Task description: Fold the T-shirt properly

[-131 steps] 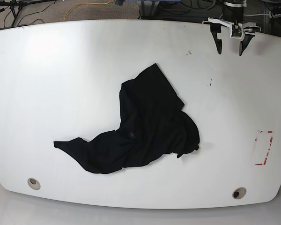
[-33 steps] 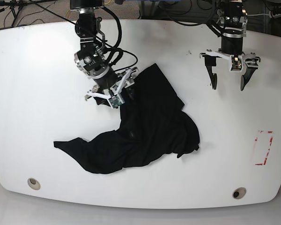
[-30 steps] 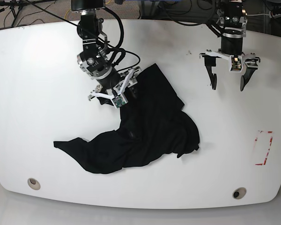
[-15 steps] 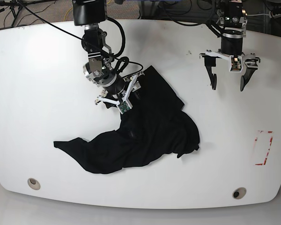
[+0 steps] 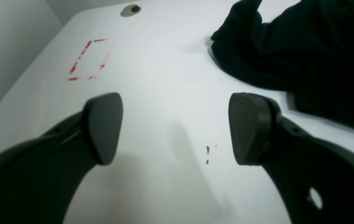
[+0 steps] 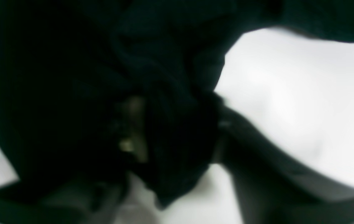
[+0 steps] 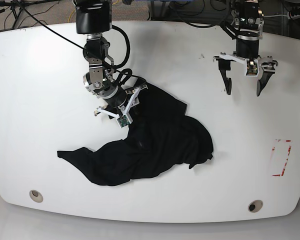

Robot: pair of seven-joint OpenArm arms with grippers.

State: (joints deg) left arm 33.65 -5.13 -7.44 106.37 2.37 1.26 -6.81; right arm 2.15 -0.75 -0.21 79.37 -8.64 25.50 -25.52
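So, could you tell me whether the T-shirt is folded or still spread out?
Neither: the T-shirt lies crumpled in an uneven heap on the table, one part trailing sideways.

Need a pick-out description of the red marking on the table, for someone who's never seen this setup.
Start at the white table, with the crumpled black cloth T-shirt at its middle. Go to the table's edge on the base view's right, below the open left gripper. There, a small rectangle outlined in broken red tape lies flat, the only coloured mark; the round grey holes along the near edge are colourless.
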